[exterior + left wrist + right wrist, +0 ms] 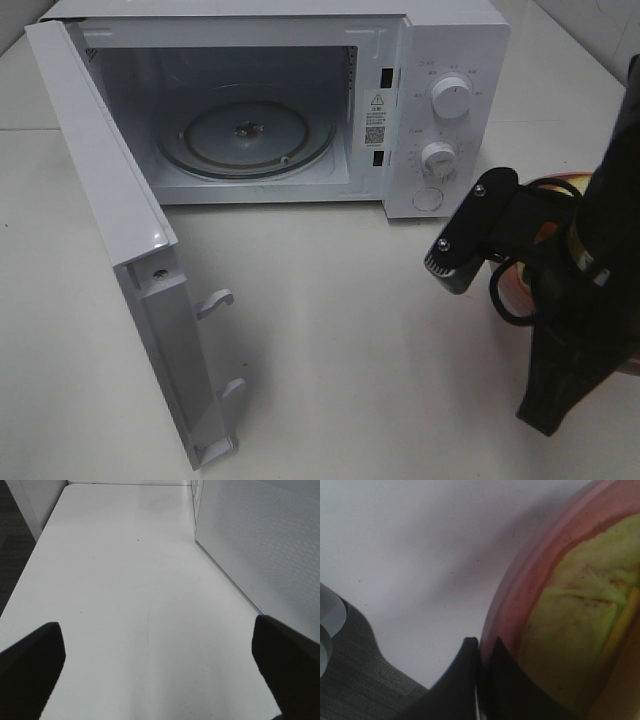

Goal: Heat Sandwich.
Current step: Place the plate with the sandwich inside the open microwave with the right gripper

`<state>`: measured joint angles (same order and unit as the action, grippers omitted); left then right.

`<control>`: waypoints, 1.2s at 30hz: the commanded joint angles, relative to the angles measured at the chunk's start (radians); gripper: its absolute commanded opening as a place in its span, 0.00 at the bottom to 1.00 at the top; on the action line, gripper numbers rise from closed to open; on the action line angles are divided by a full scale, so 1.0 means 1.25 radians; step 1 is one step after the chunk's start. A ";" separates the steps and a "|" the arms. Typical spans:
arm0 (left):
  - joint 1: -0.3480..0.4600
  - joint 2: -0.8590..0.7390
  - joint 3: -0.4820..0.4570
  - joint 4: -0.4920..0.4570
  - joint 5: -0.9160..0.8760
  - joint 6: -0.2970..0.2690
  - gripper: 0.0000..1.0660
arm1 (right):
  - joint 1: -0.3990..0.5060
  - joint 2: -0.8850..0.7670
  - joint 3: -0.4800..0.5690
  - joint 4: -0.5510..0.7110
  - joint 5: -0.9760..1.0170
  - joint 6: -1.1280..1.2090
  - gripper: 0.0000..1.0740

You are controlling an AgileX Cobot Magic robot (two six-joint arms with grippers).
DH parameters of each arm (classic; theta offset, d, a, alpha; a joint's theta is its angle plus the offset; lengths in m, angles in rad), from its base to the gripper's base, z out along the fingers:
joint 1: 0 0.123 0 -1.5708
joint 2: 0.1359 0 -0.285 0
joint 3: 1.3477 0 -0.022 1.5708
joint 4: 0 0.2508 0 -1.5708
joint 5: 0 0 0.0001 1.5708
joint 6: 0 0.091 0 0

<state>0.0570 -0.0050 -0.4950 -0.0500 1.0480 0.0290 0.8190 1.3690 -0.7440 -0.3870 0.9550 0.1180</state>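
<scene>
A: Start at the left. What is the left tool (156, 635) doing?

B: It's wide open, with its two dark fingers (30, 665) far apart and nothing between them but bare white bench (125, 580). A white panel (260, 540) with fine dots stands off to one side of it; I can't tell whether that is the door or the oven's side.

A: And moving across?

B: In the overhead view the microwave (440, 60) sits at the back of the bench. Its door (110, 220) is swung fully open, well away from the right tool. Inside, the round glass tray (250, 135) is bare. Two white knobs (451, 98) sit one above the other on the front panel, on the side nearer the right arm (600, 220).

A: The right tool (480, 642)?

B: It's closed — the fingers meet on the rim of the pink plate (520, 595), one outside the rim and one just inside.

A: Where is the sandwich (570, 630)?

B: On that plate, just inward of the pinched rim and close beside the tool. Its pale yellow-green filling faces the wrist camera. From above, the arm hides nearly all of it — only an orange edge of the plate shows, in front of the microwave's knob side. I can't tell whether the plate rests on the bench or is lifted.
</scene>
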 commanded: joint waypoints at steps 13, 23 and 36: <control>0.002 -0.022 0.002 -0.001 -0.009 -0.001 0.90 | 0.085 -0.085 0.050 -0.002 -0.019 -0.136 0.00; 0.002 -0.022 0.002 -0.001 -0.009 -0.001 0.90 | 0.085 -0.085 0.050 0.003 -0.082 -0.350 0.00; 0.002 -0.022 0.002 -0.001 -0.009 -0.001 0.90 | 0.085 -0.085 0.050 0.022 -0.133 -0.508 0.00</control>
<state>0.0570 -0.0050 -0.4950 -0.0500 1.0480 0.0290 0.9200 1.2700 -0.6820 -0.3540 0.8140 -0.5160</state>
